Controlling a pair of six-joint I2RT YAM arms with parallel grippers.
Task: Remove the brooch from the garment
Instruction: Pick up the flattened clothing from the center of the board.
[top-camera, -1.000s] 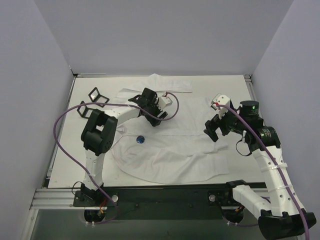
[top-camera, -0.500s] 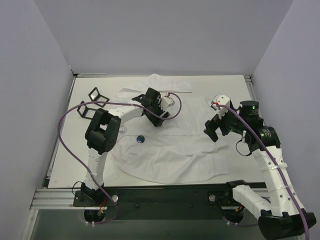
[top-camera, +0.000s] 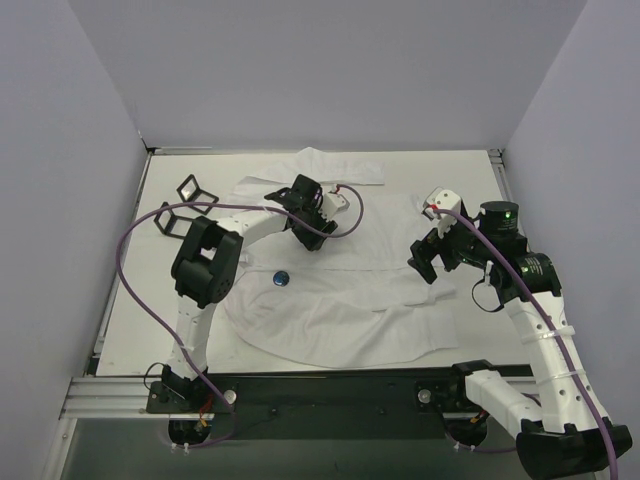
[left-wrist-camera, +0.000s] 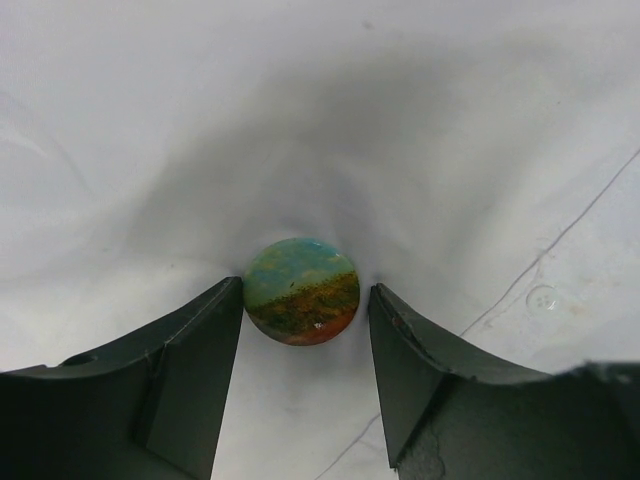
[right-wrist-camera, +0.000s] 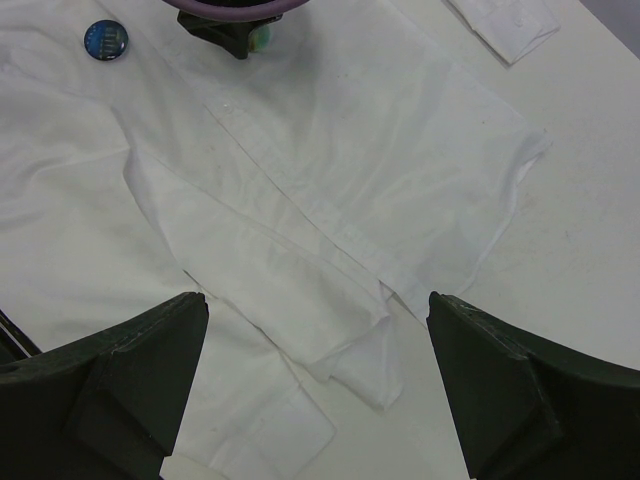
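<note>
On the white surface, toward 10 o'clock, lie 2 small black frames, clear of the cloth. The garment, a white shirt, is spread flat across the middle, with its collar toward 9 o'clock and its hem toward 3 o'clock. A round blue badge sits on the shirt's left half. At about 1 o'clock from the badge, the left pincer points down onto the fabric. In its wrist view, the left pincer is spread to either side of the brooch, a round disc coloured blue-green above and orange below. One finger is at the brooch's edge at 9 o'clock. The other stands just beside it at 3 o'clock, with a sliver of cloth showing between. Around the brooch, the fabric dips into shadowed folds. Toward 3 o'clock, the right pincer hangs above the shirt's right side, spread wide and holding nothing.
</note>
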